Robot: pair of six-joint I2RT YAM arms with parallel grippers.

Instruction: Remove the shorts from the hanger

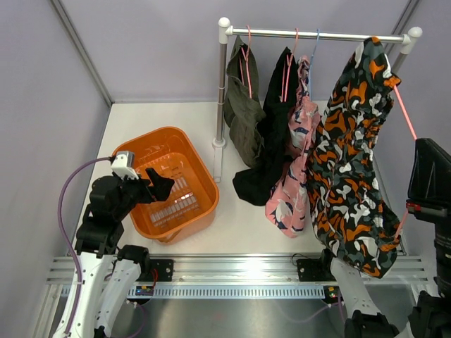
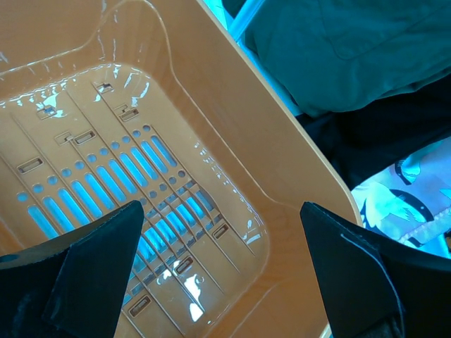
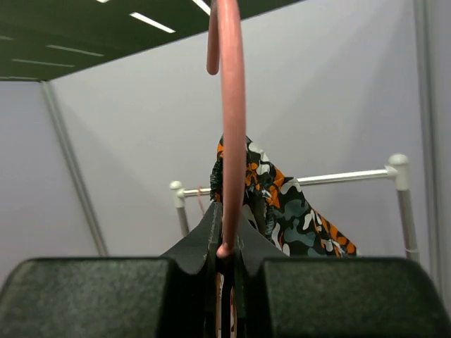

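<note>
Camouflage shorts (image 1: 352,169) hang on a pink hanger (image 3: 231,127) at the right end of the rack. In the top view the cloth's upper edge overlaps the rail (image 1: 331,34) and the hem drops low over the table's near edge. Right gripper (image 3: 224,257) is clamped tight on the hanger's wire just below the hook. In the right wrist view the hook curves up free above the fingers, not on the rail. Whether the shorts rest on the rail cannot be told.

Left of them, pink patterned shorts (image 1: 296,176), black shorts (image 1: 271,155) and olive green shorts (image 1: 243,105) hang from the rail on their own hangers, side by side and touching. The olive pair is nearest the left rack post.

Orange basket (image 1: 151,132) sits on the white table (image 1: 162,116), left of the rack, with nothing in it. Left gripper (image 1: 158,184) hovers over the basket with jaws spread wide, holding nothing. The left wrist view shows the slotted basket floor between the fingers (image 2: 99,274).
</note>
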